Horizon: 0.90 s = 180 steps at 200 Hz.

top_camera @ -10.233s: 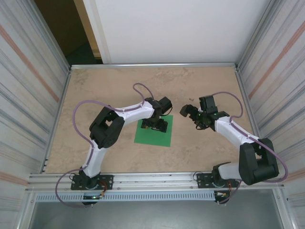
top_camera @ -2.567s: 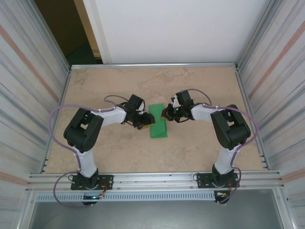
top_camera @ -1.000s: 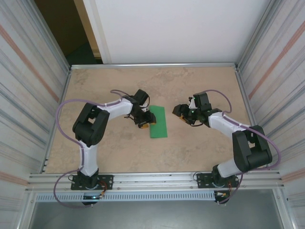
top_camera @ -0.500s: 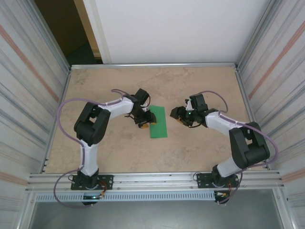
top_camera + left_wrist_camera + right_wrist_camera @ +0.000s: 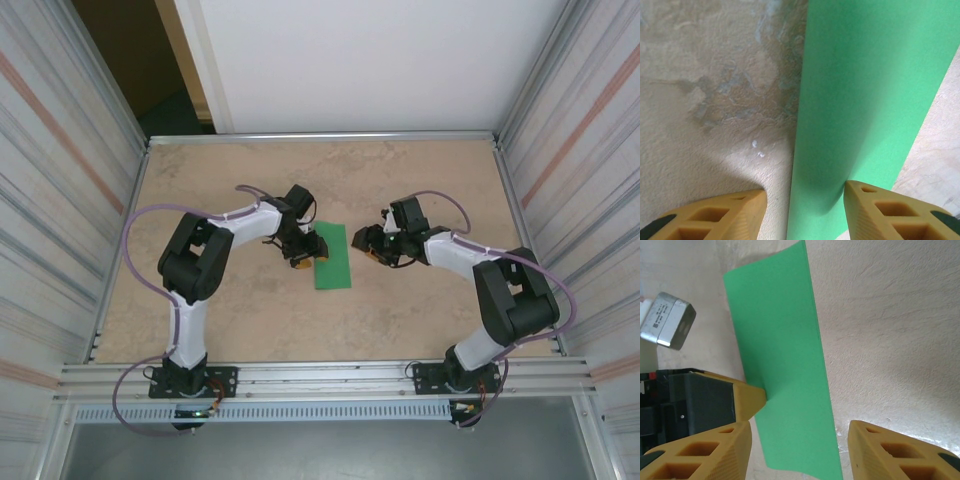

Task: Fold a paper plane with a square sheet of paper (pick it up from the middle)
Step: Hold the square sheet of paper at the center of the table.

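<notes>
Top external view, and the green sheet of paper (image 5: 333, 258) lies in the middle of the table (image 5: 220, 180) as a narrow strip, its long side running away from the arm bases. The left gripper (image 5: 304, 252) is right up against its left long edge. The right gripper (image 5: 366, 244) sits off to the paper's right, near but apart.

Over to the left wrist camera: jaws spread wide, clamping nothing. One yellow finger (image 5: 715, 215) is over bare table and the other is over the green, so the strip's edge runs between them.

Right wrist camera now: those jaws are wide apart too, with nothing in them, and the strip lies ahead on the table beyond the fingertips. From here one yellow fingertip of the left gripper touches the strip's far edge, and the paper dips slightly at that spot.
</notes>
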### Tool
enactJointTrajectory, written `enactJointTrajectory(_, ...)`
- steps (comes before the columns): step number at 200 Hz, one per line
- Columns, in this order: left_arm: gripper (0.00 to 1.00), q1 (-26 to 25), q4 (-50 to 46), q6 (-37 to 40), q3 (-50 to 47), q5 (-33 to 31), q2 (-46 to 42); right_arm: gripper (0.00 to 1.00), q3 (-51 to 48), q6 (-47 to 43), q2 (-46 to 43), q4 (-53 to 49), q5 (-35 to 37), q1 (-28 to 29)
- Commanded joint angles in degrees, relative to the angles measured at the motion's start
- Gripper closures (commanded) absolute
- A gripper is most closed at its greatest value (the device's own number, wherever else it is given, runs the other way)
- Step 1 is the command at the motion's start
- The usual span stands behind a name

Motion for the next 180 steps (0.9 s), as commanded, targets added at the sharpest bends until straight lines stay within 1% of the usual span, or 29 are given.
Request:
enactJointTrajectory(1,0.52,-2.65,1.50,2.48,-5.64,-7.29,13.71,0.49,2.10,-0.59,1.48,0.58,-0.88,0.78)
enactJointTrajectory(56,0.51,-2.65,1.40,2.32,-5.50,-7.49,14.28,0.54,4.16,-0.33,5.03,1.85,-2.97,2.74)
enactJointTrajectory(86,0.51,-2.72,1.42,1.90,-5.55,-7.34,14.73,0.64,5.76,-0.05,7.90,2.58,-5.28,3.51)
enactJointTrajectory(123,0.51,-2.65,1.39,1.87,-5.56,-7.25,15.16,0.80,7.90,-0.44,11.91,1.58,-7.09,3.45)
enactJointTrajectory(180,0.50,-2.65,1.12,1.61,-5.27,-7.13,15.66,0.80,10.08,-1.06,15.54,1.46,-9.44,3.53)
